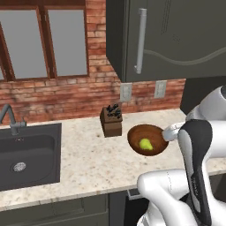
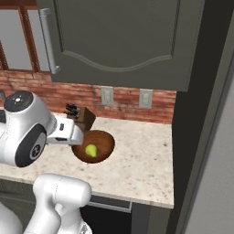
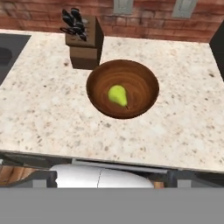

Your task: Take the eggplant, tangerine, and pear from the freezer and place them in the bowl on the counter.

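knife block (image 1: 111,121) by brick wall (image 1: 66,95), sink (image 1: 27,155), window (image 1: 44,42)

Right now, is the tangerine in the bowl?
No, the bowl holds just the yellow-green pear; nothing orange lies inside it.

Pear (image 3: 117,95) in bowl (image 3: 144,78) on counter (image 3: 43,113); knife block (image 3: 84,43) just behind-left; sink (image 1: 31,154) far left.
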